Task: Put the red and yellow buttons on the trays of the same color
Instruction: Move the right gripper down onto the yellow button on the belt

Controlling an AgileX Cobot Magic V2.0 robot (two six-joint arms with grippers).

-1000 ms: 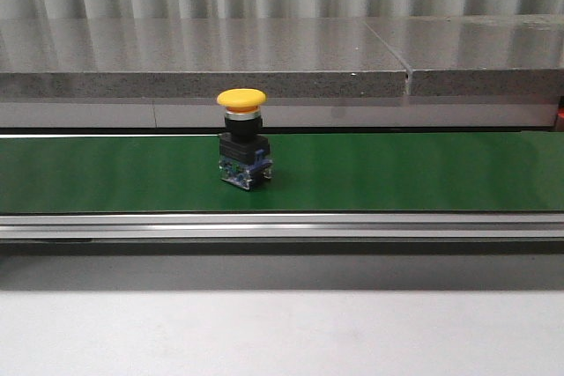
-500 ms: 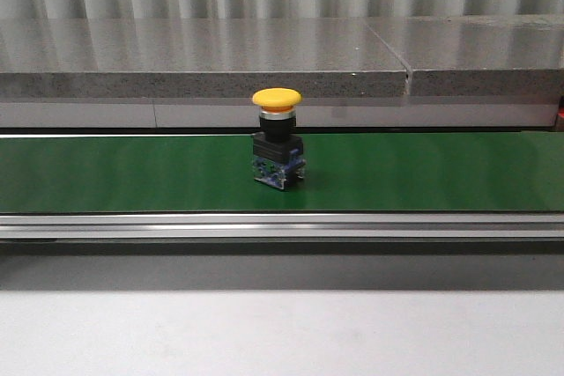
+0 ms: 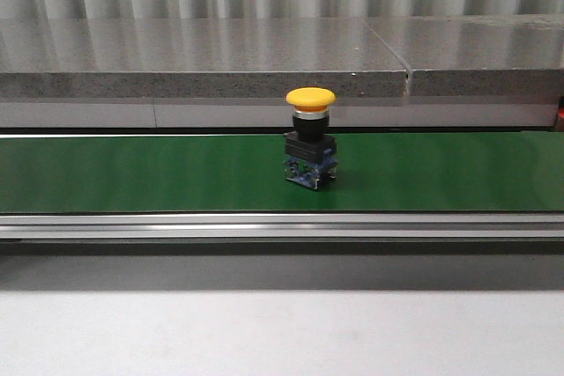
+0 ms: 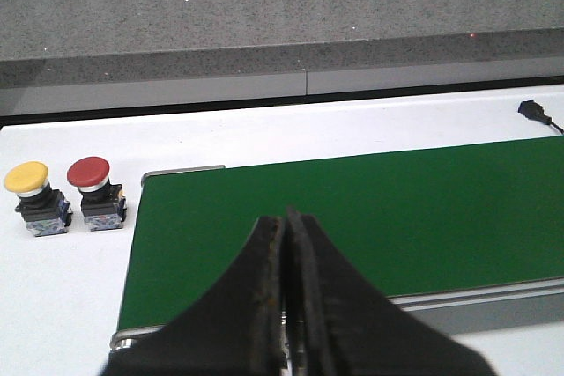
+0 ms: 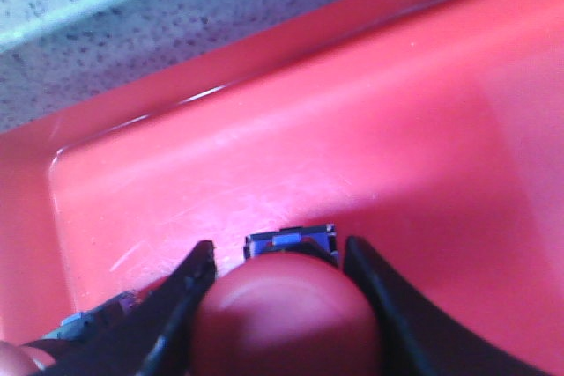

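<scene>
Front view only: a yellow mushroom-head push button is standing upright on the green conveyor belt, a little right of the belt's middle; neither arm is showing here.

Left wrist view only: the left gripper is hovering over the near edge of the belt with its fingers pressed together and nothing between them. A second yellow push button and a red push button are standing upright side by side on the white table, just off the belt's end.

Right wrist view only: the right gripper is sitting inside the red tray, its fingers clamped on the cap of a red button, whose blue-and-black base is pointing at the tray floor.

Red tray contents: the gripped red button, and a partly visible object at the picture's corner, too cropped to identify.

Yellow tray: showing in no view.
</scene>
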